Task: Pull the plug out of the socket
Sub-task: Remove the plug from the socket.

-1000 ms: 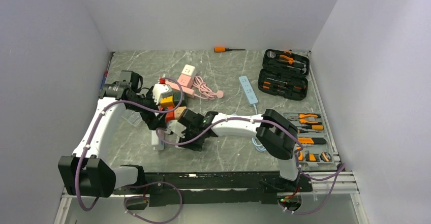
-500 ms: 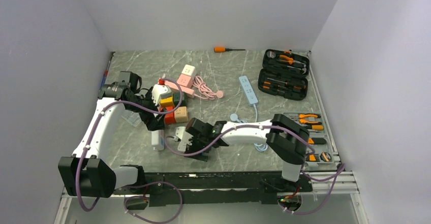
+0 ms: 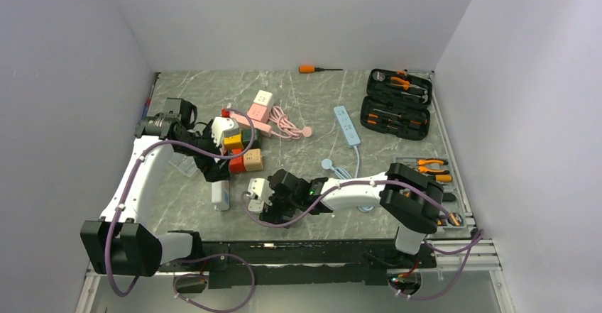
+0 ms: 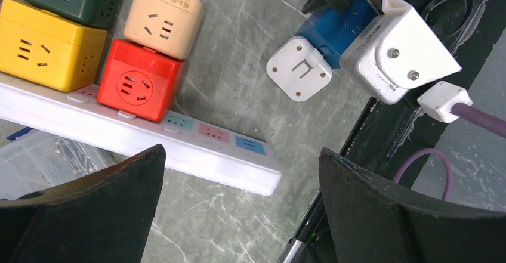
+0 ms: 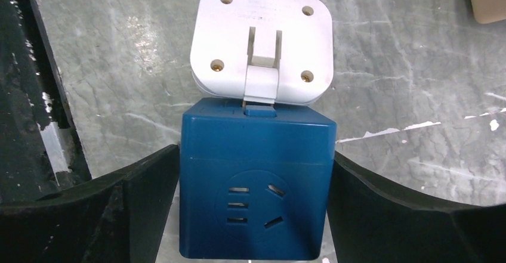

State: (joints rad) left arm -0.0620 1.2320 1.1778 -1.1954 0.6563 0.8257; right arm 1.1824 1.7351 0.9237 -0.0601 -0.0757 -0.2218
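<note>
A blue cube socket [image 5: 256, 179] with a white plug [image 5: 262, 42] stuck on its far face sits between my right gripper's [image 5: 255, 151] fingers, which are open at its sides just above the table. In the top view the right gripper [image 3: 266, 196] and white plug [image 3: 257, 187] are near the front edge. My left gripper [image 4: 241, 152] is open and empty above the end of a white power strip [image 4: 179, 144], which carries red [image 4: 138, 81], yellow [image 4: 48, 45], green and beige cubes. The left gripper [image 3: 213, 171] hovers by that cluster.
A blue-white power strip [image 3: 347, 125], pink cubes with a pink cable [image 3: 266, 111], an orange screwdriver [image 3: 309, 68], an open tool case [image 3: 396, 103] and a tray of pliers [image 3: 429, 178] lie around. A clear plastic box [image 3: 186, 165] sits left of the strip.
My right gripper has drawn back from the cube cluster toward the near edge, carrying the blue cube and white plug. The left arm has barely moved.
</note>
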